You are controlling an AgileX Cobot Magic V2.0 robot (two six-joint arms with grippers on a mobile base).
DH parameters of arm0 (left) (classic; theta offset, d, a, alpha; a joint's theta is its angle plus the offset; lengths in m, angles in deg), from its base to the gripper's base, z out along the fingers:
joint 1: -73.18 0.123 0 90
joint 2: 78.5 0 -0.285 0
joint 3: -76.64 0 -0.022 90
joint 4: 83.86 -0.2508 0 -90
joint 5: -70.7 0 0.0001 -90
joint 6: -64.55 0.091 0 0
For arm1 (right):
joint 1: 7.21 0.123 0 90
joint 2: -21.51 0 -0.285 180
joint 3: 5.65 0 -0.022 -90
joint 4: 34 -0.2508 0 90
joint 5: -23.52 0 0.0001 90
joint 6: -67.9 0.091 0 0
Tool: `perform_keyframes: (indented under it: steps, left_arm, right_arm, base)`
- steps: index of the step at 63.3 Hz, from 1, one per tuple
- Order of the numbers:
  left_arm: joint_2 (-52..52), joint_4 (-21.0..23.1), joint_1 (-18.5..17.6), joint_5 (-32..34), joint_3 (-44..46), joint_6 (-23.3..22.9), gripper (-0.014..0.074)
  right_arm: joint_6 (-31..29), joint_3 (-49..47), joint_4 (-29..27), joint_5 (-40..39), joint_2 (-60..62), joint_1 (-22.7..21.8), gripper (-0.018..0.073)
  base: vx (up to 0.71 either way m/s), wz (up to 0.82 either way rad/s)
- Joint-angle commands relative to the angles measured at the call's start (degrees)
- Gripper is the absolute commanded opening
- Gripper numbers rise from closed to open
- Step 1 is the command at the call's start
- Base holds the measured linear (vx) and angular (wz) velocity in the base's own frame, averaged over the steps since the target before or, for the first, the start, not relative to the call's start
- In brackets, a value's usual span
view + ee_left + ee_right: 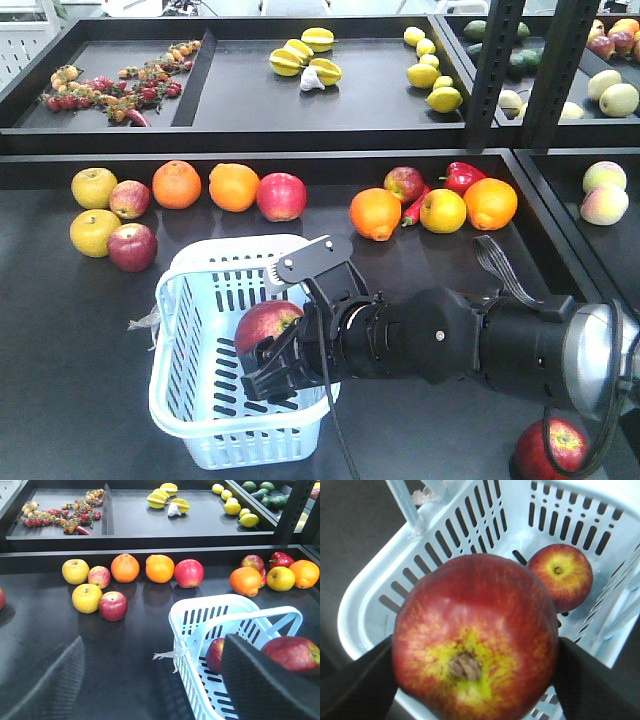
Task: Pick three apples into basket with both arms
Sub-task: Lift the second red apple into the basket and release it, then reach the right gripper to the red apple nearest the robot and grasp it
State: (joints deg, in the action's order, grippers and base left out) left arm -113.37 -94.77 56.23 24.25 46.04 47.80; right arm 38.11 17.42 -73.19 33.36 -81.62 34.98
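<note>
In the front-facing view, the right pincer (272, 362), at the end of the bulky black arm (450, 345) reaching in from the right edge, is clenched on a dark-red apple (266, 322) and holds it over the pale blue basket (200, 415) in the lower centre of the frame; the step in hand looks like the drop of a second apple, and the next move calls for the pincer to let go while the fruit is inside the rim, then lift clear of the handle. Another red apple (552, 448) lies on the table (70, 380) at the lower right corner, partly behind the arm, and more fruit stands in a row along the back of the table, among it a dark-red apple (132, 247) at the left. In the left wrist view, the basket (187, 630) sits at lower right with one apple (215, 655) already in it and the held apple (294, 652) at the right edge behind a dark pad; blurred dark shapes at the lower corners are the left pincer's fingers, and that pincer is released. In the right wrist view, the held apple (475, 640) fills the centre, deep red with a yellow-green blotch round the stem end, gripped between dark pads (360, 685) at both lower sides; the apple in the basket (562, 575) lies at upper right on the slotted floor, red with a yellow patch.
</note>
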Motion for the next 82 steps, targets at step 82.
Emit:
perform_keyframes:
  steps: [82]
  left_arm:
    - [-0.46, -0.53, -0.01, 3.66, 1.61, -0.43, 0.0533]
  right_arm:
    - [16.68, 2.21, 28.97, 29.71, 12.87, -36.87, 0.0560]
  base:
    - [0.00, 0.00]
